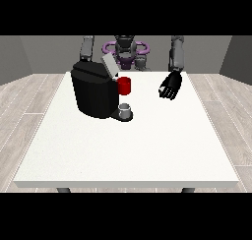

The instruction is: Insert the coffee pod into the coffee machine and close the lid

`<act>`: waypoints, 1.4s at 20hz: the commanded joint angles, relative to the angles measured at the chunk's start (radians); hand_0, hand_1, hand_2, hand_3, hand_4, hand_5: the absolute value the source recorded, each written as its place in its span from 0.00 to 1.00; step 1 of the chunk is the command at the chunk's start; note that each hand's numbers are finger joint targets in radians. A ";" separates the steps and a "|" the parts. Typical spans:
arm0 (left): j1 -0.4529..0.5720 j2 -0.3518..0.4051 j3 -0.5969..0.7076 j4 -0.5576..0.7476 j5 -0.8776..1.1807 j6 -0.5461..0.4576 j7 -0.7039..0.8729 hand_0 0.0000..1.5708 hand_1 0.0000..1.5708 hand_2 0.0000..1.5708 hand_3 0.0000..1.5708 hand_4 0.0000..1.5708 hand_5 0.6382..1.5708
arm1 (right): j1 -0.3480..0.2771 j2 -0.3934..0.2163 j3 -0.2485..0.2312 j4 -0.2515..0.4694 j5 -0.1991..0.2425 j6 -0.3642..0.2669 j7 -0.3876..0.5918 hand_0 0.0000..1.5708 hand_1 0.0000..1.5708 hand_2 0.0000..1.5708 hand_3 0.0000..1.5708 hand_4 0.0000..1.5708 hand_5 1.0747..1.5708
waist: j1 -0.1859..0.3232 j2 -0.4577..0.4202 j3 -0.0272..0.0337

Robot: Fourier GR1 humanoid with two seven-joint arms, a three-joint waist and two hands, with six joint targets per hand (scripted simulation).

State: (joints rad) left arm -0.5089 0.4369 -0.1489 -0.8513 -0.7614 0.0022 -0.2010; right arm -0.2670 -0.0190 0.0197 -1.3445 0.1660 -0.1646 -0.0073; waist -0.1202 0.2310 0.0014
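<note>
The hand at the view's right (170, 85) hangs above the far right part of the white table (147, 150), fingers relaxed and holding nothing. The other hand is hidden behind the black coffee machine (95, 91), so its state cannot be told. The machine stands far left, its grey lid (110, 66) tilted up. A red pod holder (124, 85) juts from its right side above a small grey cup (125, 109). The coffee pod itself cannot be made out. No writing is readable.
</note>
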 commanded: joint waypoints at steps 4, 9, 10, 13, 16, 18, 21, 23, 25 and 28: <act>-0.055 -0.007 -0.024 0.082 -0.088 -0.070 0.011 0.46 0.46 0.61 0.54 0.25 1.00 | -0.003 0.010 -0.022 0.100 -0.034 0.029 -0.074 0.00 0.00 0.00 0.00 0.00 1.00 | 0.002 -0.025 -0.0013; -0.040 -0.025 0.006 0.132 -0.109 -0.044 -0.044 0.66 0.66 0.71 0.64 0.25 1.00 | 0.023 -0.028 -0.050 0.112 -0.059 0.065 -0.056 0.00 0.00 0.00 0.00 0.00 1.00 | 0.007 -0.083 -0.0016; -0.061 -0.009 0.016 0.132 -0.108 -0.062 -0.070 0.72 0.72 0.76 0.69 0.25 1.00 | 0.009 -0.014 -0.054 0.133 -0.050 0.035 -0.055 0.00 0.00 0.00 0.00 0.00 1.00 | 0.016 -0.081 -0.0015; -0.092 -0.040 0.039 0.122 -0.087 -0.073 -0.073 0.81 0.81 0.83 0.79 0.32 1.00 | 0.033 -0.004 -0.063 0.179 -0.055 0.032 -0.129 0.00 0.00 0.00 0.00 0.00 1.00 | 0.014 -0.075 -0.0014; -0.100 -0.081 0.065 0.107 -0.013 -0.135 -0.108 0.91 0.91 0.91 0.86 0.31 1.00 | 0.023 -0.011 -0.036 0.157 0.017 -0.033 -0.016 0.00 0.00 0.00 0.00 0.00 1.00 | 0.030 -0.132 -0.0016; -0.110 -0.078 0.085 0.123 -0.006 -0.148 -0.105 0.92 0.92 0.91 0.86 0.33 1.00 | 0.018 -0.072 -0.059 0.164 0.003 0.021 -0.017 0.00 0.00 0.00 0.00 0.00 1.00 | 0.015 -0.121 -0.0015; -0.153 -0.091 0.075 0.072 -0.006 -0.236 -0.068 0.90 0.90 0.89 0.84 0.33 1.00 | -0.021 -0.065 -0.102 0.241 -0.006 -0.016 -0.028 0.00 0.00 0.00 0.00 0.00 1.00 | 0.061 -0.147 -0.0011; -0.150 -0.117 0.054 0.046 -0.021 -0.264 -0.051 0.88 0.88 0.88 0.84 0.31 1.00 | -0.001 -0.037 -0.073 0.251 0.021 -0.043 -0.032 0.00 0.00 0.00 0.00 0.00 1.00 | 0.067 -0.182 -0.0012; -0.202 -0.100 0.065 0.030 -0.008 -0.340 -0.013 0.89 0.89 0.89 0.85 0.34 1.00 | 0.043 -0.049 -0.074 0.274 0.005 -0.002 -0.069 0.00 0.00 0.00 0.00 0.00 1.00 | 0.050 -0.201 -0.0010; -0.305 -0.071 0.093 0.017 0.018 -0.412 -0.019 0.89 0.89 0.89 0.85 0.38 1.00 | -0.031 -0.029 -0.057 0.277 0.033 -0.038 -0.020 0.00 0.00 0.00 0.00 0.00 1.00 | 0.050 -0.180 -0.0011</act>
State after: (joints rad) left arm -0.7336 0.3618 -0.0685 -0.8034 -0.7636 -0.3223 -0.2361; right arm -0.2599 -0.0531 -0.0407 -1.0998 0.1818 -0.1847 -0.0385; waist -0.0802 0.0532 0.0003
